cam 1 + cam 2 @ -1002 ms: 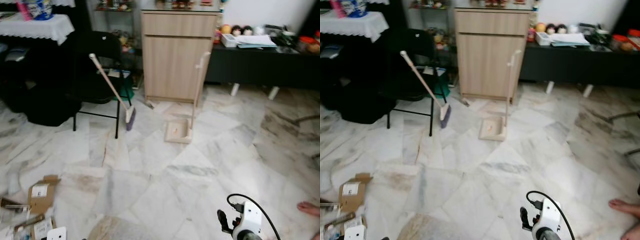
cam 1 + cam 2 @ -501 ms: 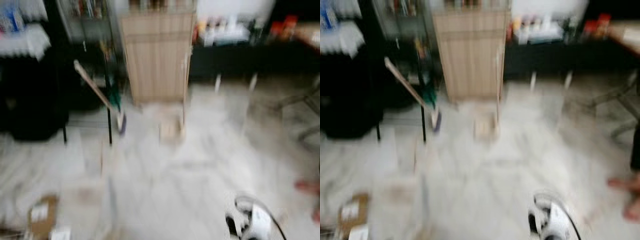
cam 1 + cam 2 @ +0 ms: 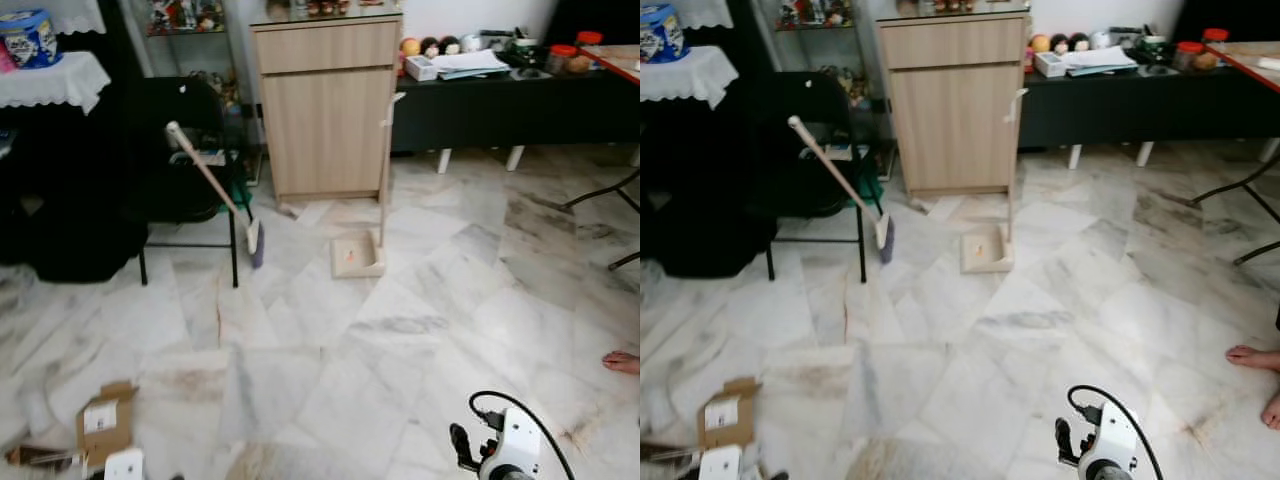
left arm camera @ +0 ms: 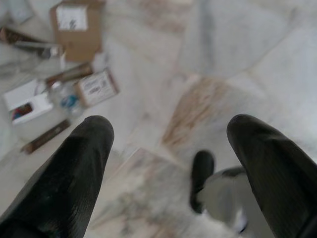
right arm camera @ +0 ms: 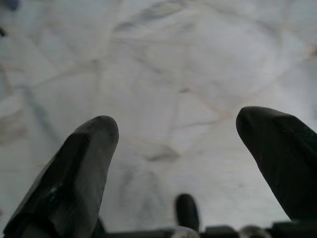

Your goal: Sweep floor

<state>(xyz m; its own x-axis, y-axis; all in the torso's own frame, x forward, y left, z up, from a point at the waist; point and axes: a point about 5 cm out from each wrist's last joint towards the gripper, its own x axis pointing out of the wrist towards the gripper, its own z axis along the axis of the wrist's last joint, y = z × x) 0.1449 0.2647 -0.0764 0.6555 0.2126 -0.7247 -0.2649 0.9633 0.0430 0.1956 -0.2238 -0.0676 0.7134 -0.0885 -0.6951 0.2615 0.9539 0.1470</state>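
Nearer now, your broom [image 3: 212, 190] leans handle-up on the chair [image 3: 185, 150], ahead, between both spread, empty hands, left hand [image 4: 168, 163] closer.

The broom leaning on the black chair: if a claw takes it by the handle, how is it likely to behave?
The broom probably stays stiff: its long pale handle looks straight and rigid. It seems light for its length, slim with a small brush head. It only leans against the chair, head on the glossy marble floor, so a nudge could well slide or topple it.
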